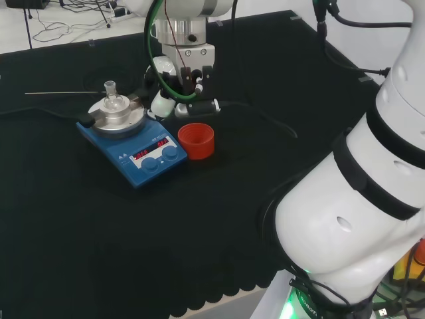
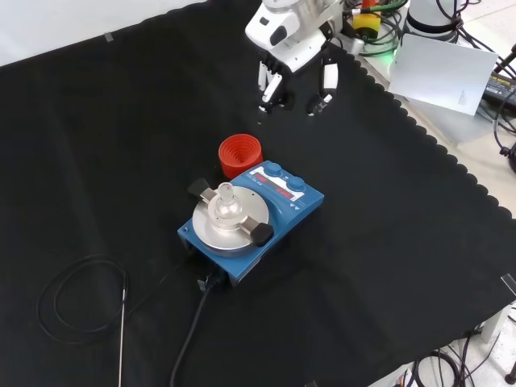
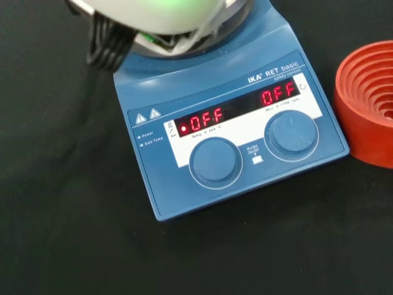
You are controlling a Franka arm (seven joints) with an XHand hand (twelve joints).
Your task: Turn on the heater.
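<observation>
Hanging at a tilt, holding nothing, the fingers [image 2: 265, 85] of the hand [image 2: 292, 50] point down at bare cloth [image 2: 97, 145]. In the front view, the blue heater [image 2: 286, 211] sits well apart below them, its 2 knobs nearest, beside the red ribbed stand [image 2: 240, 155].

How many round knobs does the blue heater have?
2. Both sit on the blue heater front panel in the wrist view: one knob under one red display, the other knob nearer the red ribbed ring.
</observation>
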